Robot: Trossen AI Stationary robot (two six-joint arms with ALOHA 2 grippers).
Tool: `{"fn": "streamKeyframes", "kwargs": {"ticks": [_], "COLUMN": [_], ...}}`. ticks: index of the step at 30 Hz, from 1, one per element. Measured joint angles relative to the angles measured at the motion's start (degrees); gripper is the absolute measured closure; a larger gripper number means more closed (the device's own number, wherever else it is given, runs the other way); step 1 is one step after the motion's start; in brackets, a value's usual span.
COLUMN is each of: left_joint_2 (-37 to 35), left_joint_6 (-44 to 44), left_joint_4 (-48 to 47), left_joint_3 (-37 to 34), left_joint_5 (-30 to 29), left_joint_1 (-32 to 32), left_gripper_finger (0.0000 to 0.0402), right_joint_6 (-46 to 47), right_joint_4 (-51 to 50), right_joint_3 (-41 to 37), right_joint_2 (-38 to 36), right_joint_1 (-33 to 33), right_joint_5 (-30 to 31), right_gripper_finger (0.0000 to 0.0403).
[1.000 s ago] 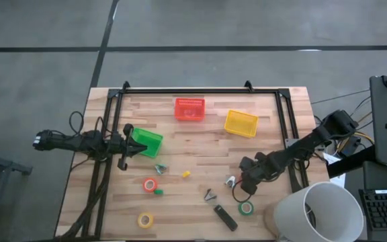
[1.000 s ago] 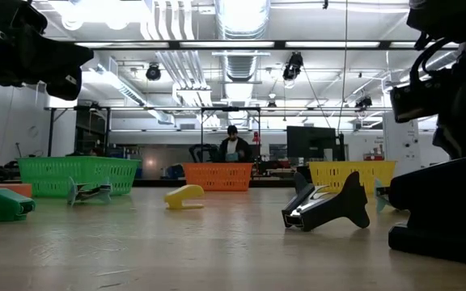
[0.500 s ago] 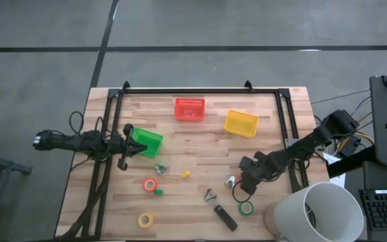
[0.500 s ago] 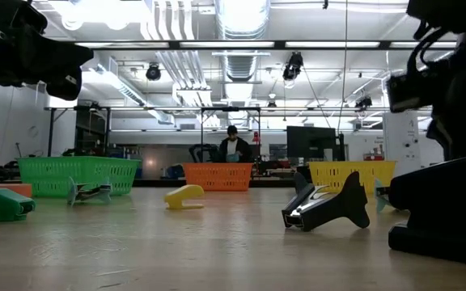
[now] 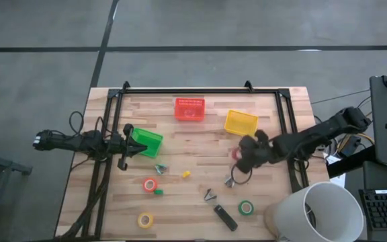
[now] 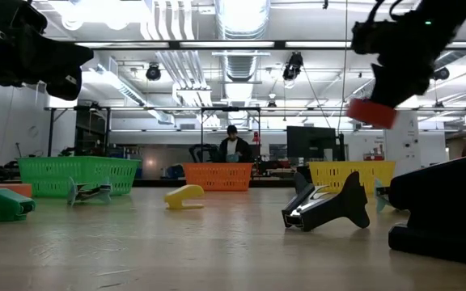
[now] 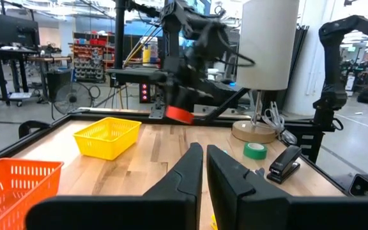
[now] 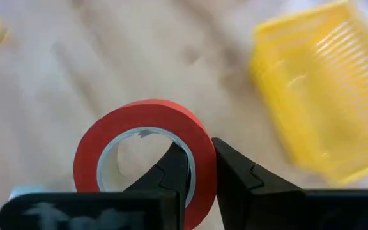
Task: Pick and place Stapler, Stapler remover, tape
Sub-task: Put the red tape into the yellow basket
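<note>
Carrying a red tape roll (image 8: 144, 156) high at centre-right of the overhead frame, the right gripper (image 8: 200, 167) pinches its wall, one finger through the hole. Light, rigid, probably slick-sided; that rim hold looks sensible. The left gripper (image 7: 204, 167) waits clenched and empty at mid-left.

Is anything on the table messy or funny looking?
Small things lie scattered about the table, not in the baskets: a green tape roll, a yellow one and the black stapler. The right pincer carries a red roll above the table.
</note>
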Motion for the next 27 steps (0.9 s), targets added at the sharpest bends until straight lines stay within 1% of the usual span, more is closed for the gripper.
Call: {"fn": "streamKeyframes", "kwargs": {"ticks": [5,10,12,16,18,23,27], "left_joint_2": [0.0,0.0,0.0,0.0,0.0,0.0,0.0], "left_joint_6": [0.0,0.0,0.0,0.0,0.0,0.0,0.0], "left_joint_4": [0.0,0.0,0.0,0.0,0.0,0.0,0.0], "left_joint_3": [0.0,0.0,0.0,0.0,0.0,0.0,0.0], "left_joint_5": [0.0,0.0,0.0,0.0,0.0,0.0,0.0], "left_joint_1": [0.0,0.0,0.0,0.0,0.0,0.0,0.0], "left_gripper_finger": [0.0378,0.0376,0.0377,0.0379,0.0378,0.0377,0.0378], "right_joint_6": [-1.8,-3.1,-3.7,-5.4,-6.6,-8.4,-10.3], "right_joint_4": [-0.1,0.1,0.0,0.0,0.1,0.1,0.1], "right_joint_3": [-0.4,-0.7,-0.8,-1.0,-1.0,-1.0,-1.0], "right_joint_2": [-4.0,-5.2,-4.9,-3.1,-1.9,1.8,5.2], "right_joint_1": [-8.1,-16.8,-20.1,-25.6,-27.8,-32.8,-34.8], "right_joint_5": [5.2,5.2,4.7,1.0,0.1,-4.0,-4.4], "right_gripper_finger": [0.0349,0.0349,0.0349,0.0349,0.0349,0.0349,0.0349]}}
